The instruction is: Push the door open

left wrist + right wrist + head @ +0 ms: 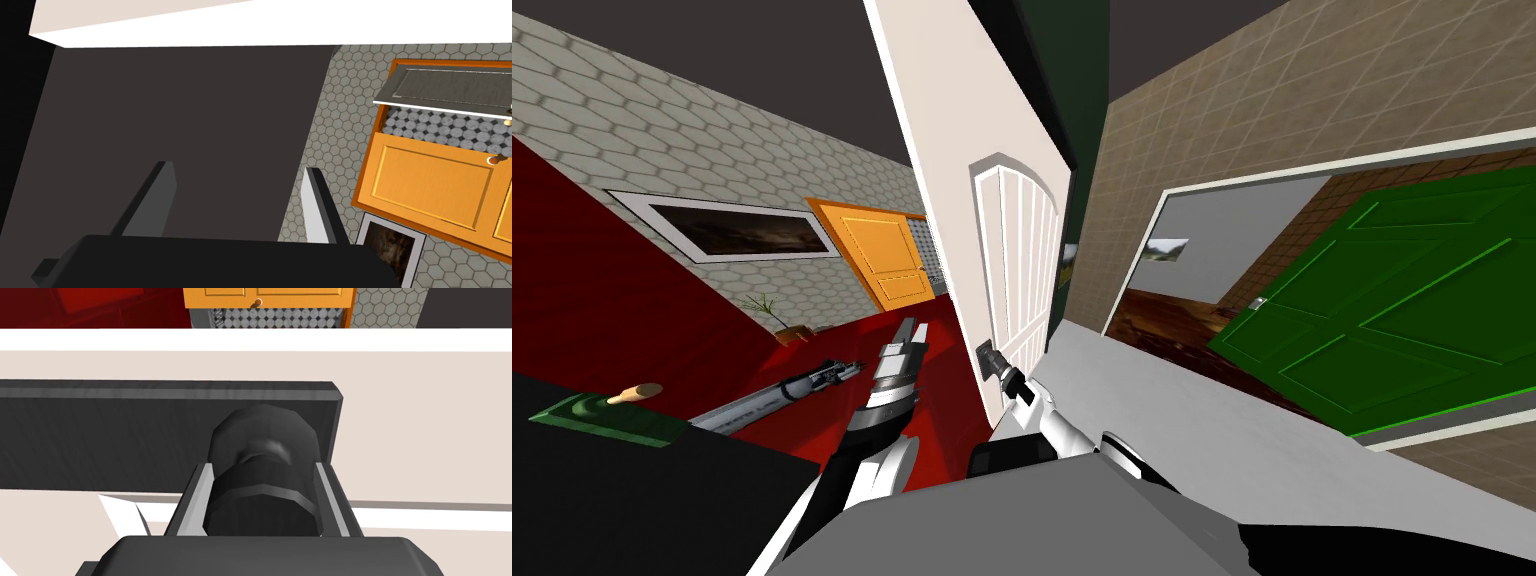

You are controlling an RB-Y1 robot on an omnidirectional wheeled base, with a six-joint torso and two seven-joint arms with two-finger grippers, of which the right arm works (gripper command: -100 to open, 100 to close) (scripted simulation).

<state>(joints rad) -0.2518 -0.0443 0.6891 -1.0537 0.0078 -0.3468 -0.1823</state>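
Gripping the dark knob (264, 438): right gripper (262, 473), fingers clenched on its sides. White door (1024, 250) stands centre of head frame. Left gripper (240, 170) idle, fingers released. Grasp step looks done; next calls for a steady forward push.

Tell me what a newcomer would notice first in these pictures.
The pale panelled door stands dead ahead, and the right gripper is shut on its dark knob. To the right, a bright green door stands open from its white frame. Far off to the left, an orange door sits beyond a deep red floor.
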